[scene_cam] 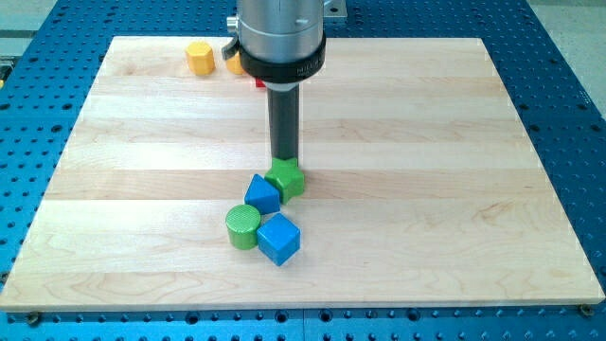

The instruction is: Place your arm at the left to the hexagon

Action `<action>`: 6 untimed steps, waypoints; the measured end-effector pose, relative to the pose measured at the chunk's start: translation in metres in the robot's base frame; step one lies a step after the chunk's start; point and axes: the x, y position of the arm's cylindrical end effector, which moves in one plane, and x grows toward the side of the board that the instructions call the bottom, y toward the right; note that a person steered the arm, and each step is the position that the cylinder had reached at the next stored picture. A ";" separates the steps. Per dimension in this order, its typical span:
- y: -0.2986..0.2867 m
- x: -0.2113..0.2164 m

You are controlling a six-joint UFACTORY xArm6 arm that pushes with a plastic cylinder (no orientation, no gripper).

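A yellow hexagon block (pixel 199 58) stands near the view's top left of the wooden board (pixel 426 189). My tip (pixel 284 159) is far below and to the right of it, near the board's middle. The tip stands just above a green block (pixel 287 178), at or against its far edge; that block is star-shaped. The rod hangs from the grey arm body (pixel 280 38) at the view's top.
A blue wedge-like block (pixel 262 194), a green cylinder (pixel 243 226) and a blue cube (pixel 278 238) cluster below the green block. A second yellow block (pixel 231 62) and a sliver of a red block (pixel 258 82) show beside the arm body, mostly hidden.
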 end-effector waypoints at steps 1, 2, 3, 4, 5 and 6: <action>0.000 0.030; -0.024 0.018; -0.097 -0.024; -0.185 -0.095; -0.227 -0.173; -0.181 -0.196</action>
